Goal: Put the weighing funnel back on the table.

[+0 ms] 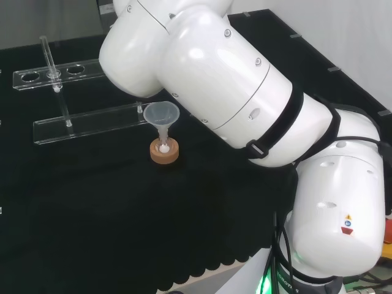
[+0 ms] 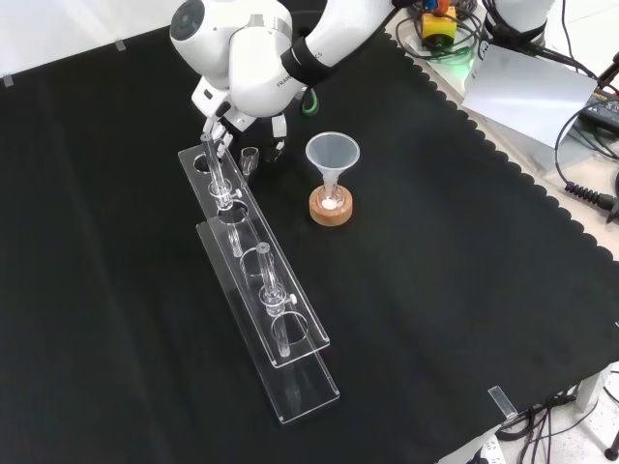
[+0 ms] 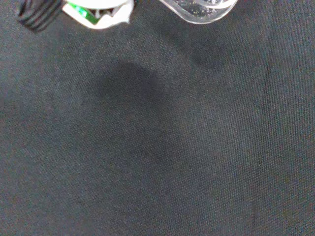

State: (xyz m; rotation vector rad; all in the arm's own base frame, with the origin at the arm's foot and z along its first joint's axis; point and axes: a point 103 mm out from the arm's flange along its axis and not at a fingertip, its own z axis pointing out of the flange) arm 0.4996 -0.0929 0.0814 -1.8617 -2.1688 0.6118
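In the front view the hand [image 2: 242, 124] hangs low over the cloth, just behind the far end of the clear rack. Its fingers [image 2: 214, 129] and thumb [image 2: 279, 147] are spread wide around the weighing funnel [image 2: 250, 160], a small clear piece close to the cloth. Whether the piece touches the cloth I cannot tell. The wrist view looks at the black cloth from close by, with the weighing funnel's rounded clear edge [image 3: 204, 11] and a white part of the hand [image 3: 101, 12] in sight. In the head view the arm's white links cover the hand.
The funnel [image 2: 332, 155] stands in a small flask on a cork ring [image 2: 331, 208], right of the hand in the front view; the funnel [image 1: 161, 114] also appears left of the arm. One long clear rack of two plates joined by clear posts runs from the hand toward the front edge.
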